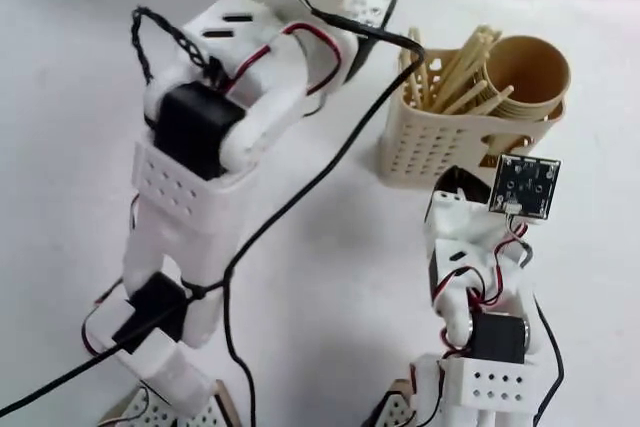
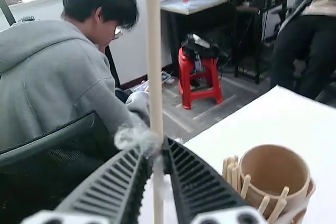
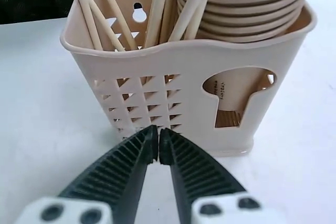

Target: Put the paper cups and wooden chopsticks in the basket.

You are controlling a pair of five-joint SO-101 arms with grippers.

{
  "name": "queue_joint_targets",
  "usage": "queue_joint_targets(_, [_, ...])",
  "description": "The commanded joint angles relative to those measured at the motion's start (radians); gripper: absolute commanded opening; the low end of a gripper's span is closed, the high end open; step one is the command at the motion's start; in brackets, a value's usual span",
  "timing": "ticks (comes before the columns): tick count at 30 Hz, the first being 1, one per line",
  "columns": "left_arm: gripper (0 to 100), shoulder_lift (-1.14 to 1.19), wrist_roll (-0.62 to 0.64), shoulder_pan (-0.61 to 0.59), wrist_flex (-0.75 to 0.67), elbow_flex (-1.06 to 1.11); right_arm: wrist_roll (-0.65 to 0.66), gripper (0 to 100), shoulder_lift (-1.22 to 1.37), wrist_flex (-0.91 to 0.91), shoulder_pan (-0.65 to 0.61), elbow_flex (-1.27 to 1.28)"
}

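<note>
Left gripper (image 2: 156,148): closed tight on one wooden chopstick (image 2: 153,51), which stands upright between the ribbed jaws. The gripper is raised above the table (image 2: 273,114), and the basket sits lower, off to one side of it.
Right gripper (image 3: 157,141): jaws pressed together with nothing between them. It is low over the table, just in front of the basket wall.
Basket (image 3: 157,66): stands upright on the white table.
Paper cups (image 3: 247,9): a nested stack that already sits in one side of the basket.
Chopsticks in the basket (image 3: 157,3): several sticks lean in the other side, beside the cups, and some of them rest against the cup stack.
Done so far: in my judgement, the cups and a bundle of chopsticks are in their place.
Left to do: the chopstick in the left gripper is not yet in the basket. I think it must be carried over the chopstick side, lowered and let go.
Progress: the task looks near its end to me. Part of the table is out of my sight, so I cannot be sure that this stick is the last one.
</note>
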Motion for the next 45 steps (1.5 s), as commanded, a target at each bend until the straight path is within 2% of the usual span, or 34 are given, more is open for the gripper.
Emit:
queue_joint_targets(1, [2,-0.041,0.095,0.019,-0.140,0.061,-0.005,1.8,-0.013,-0.024,0.004,-0.005])
queue_joint_targets(9, [2,-0.041,0.281,0.019,-0.488,0.388,0.000,1.8,-0.013,-0.025,0.005,-0.005])
queue_joint_targets(16, [2,-0.041,0.281,0.021,-0.878,0.717,0.000,1.8,-0.013,-0.025,0.005,-0.005])
queue_joint_targets(20, [2,-0.042,0.281,0.021,-0.987,0.848,0.002,1.8,-0.013,-0.042,0.005,-0.005])
queue_joint_targets(27, [3,-0.044,0.281,0.022,-0.991,0.959,0.002,1.8,-0.012,-0.045,0.005,-0.005])
queue_joint_targets(30, [12,-0.048,0.281,0.022,-0.954,0.993,0.002,1.8,-0.012,-0.045,0.005,-0.005])
queue_joint_targets(33, [19,-0.050,0.281,0.024,-0.835,0.948,0.002,1.8,-0.010,-0.045,0.005,-0.005])
queue_joint_targets(40, [19,-0.050,0.278,0.016,-0.523,0.715,0.002,1.8,-0.007,-0.045,0.005,-0.005])
queue_joint_targets(45, [18,-0.050,0.152,0.021,-0.298,0.542,0.002,1.8,-0.007,-0.045,0.005,-0.005])
